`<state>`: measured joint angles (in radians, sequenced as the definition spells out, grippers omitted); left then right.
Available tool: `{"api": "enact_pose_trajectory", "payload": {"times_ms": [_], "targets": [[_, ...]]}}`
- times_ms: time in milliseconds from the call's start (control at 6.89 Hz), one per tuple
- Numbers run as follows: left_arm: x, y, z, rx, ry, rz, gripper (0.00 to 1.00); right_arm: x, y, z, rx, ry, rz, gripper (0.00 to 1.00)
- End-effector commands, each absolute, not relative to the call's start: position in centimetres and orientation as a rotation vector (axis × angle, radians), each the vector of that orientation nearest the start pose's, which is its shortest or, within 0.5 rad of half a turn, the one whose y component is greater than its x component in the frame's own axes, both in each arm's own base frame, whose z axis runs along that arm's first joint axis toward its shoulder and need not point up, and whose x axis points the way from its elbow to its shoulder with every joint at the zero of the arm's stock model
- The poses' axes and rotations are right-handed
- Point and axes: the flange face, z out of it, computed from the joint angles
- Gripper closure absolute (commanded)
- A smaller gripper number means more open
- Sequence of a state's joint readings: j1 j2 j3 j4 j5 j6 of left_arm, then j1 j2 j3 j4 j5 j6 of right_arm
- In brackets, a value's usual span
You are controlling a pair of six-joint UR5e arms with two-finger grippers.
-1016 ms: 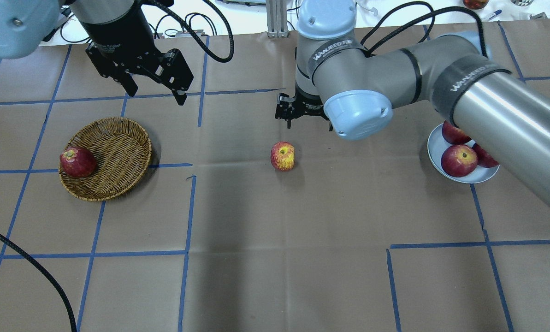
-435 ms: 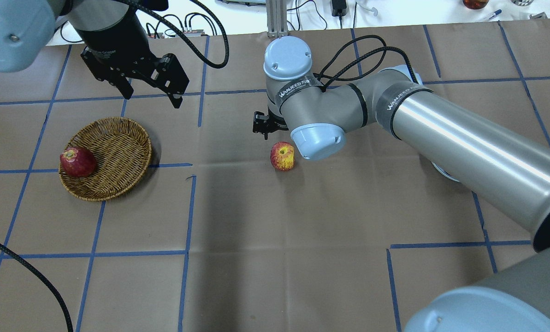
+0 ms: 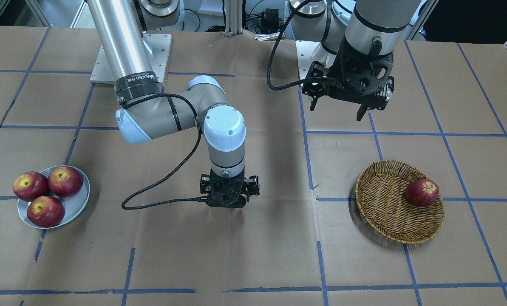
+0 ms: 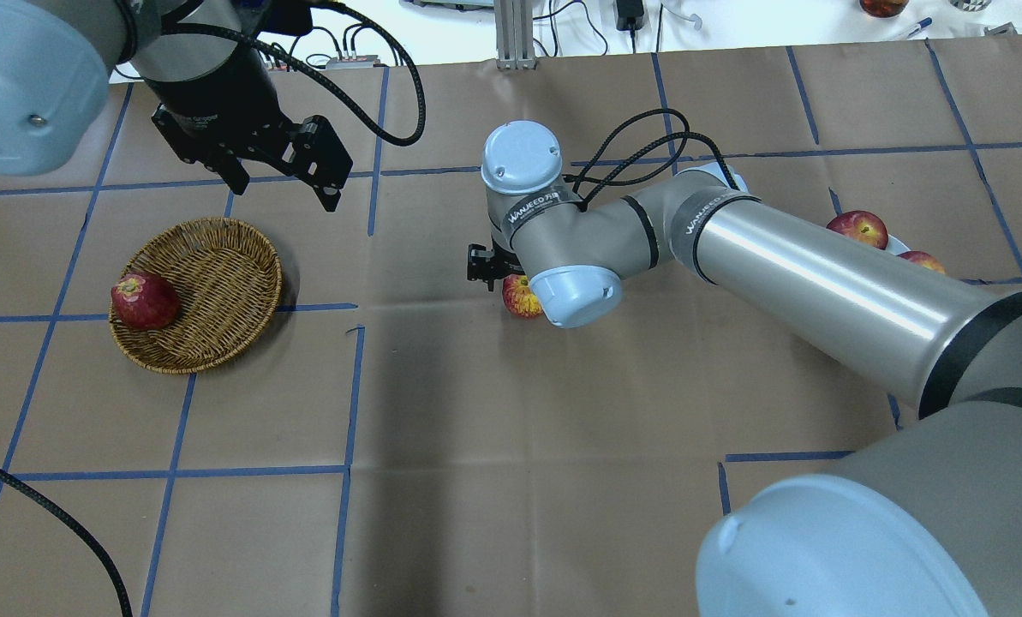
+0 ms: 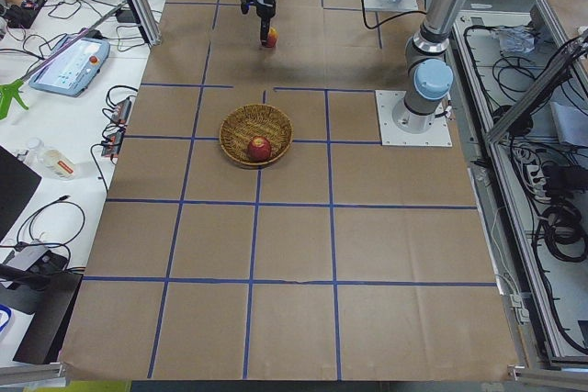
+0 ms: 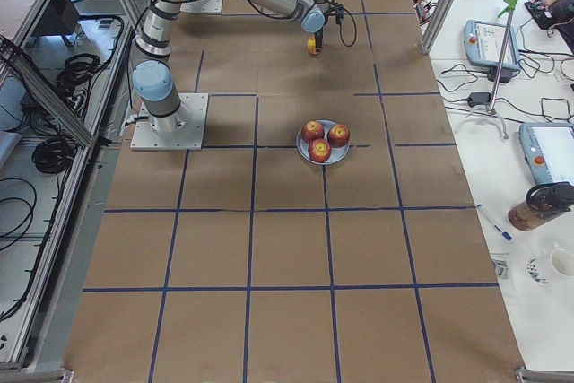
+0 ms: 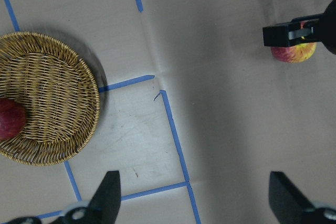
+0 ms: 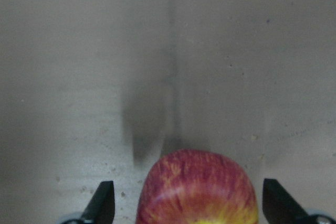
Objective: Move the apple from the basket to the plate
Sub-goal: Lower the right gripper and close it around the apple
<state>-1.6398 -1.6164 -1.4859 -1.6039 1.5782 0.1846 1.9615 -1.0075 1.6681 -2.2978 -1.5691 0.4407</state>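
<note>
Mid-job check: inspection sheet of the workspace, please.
Surface: brown paper table, blue tape grid.
Job's things: apple on the paper, outside the basket; plate toward the right arm's side.
Clutter: one dark apple in the basket, three dark apples on the plate.
Grippers: right gripper open, jaws either side of the apple, not touching; left gripper open, raised near the basket.
Cables: black cable loops from the right wrist.
Surroundings: operator benches with pendants.
</note>
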Motion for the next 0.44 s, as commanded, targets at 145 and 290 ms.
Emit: {"api": "enact_pose_trajectory", "payload": {"times_ms": [145, 290], "targets": [[-16.72, -49.83, 50.46, 0.395, 3.107, -0.002, 0.0, 36.54, -53.58, 18.28, 0.076, 3.118, -0.071, 0.3], [-16.71, -49.78, 50.53, 0.395, 3.107, -0.004, 0.0, 36.5, -53.8, 18.49, 0.081, 3.117, -0.081, 0.36]]}}
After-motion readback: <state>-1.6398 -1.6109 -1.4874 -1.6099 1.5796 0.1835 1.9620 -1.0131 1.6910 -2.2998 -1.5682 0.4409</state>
